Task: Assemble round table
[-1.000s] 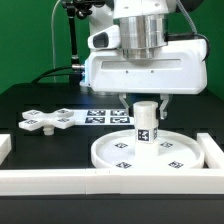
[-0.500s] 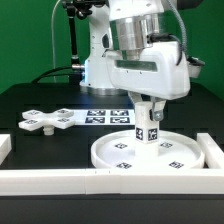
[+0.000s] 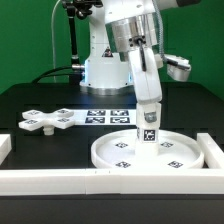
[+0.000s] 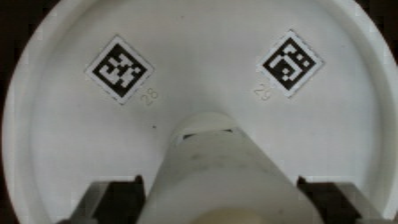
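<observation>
since the frame one second ago the wrist has turned about its vertical axis: the broad face of the hand then fronted the exterior view, and now its narrow edge does, while the gripper [image 3: 148, 110] stays at the same spot over the disc. the short cylindrical leg [image 3: 148, 128] has not shifted sideways; its tagged face still shows to the exterior view. the leg stands upright at about the centre of the large rimmed round disc [image 3: 112, 158], its lower end meeting the disc surface. whether it is seated in a socket cannot be told. in the wrist view the gripper [image 4: 224, 200] has its two fingers [image 4: 118, 196] set close on either side of the leg [image 4: 228, 158], closed down to the leg's width and gripping its upper part, with the disc [image 4: 196, 40] and two of its square tags beyond. the disc lies flat on the black table [image 3: 40, 95], near the front border rail [image 3: 60, 181]. the cross-shaped base [image 3: 45, 121] stands on its short peg on the table, well apart from the disc toward the exterior view's left, untouched. the marker board [image 3: 104, 116] lies between the base and the disc, behind the disc's rim.
</observation>
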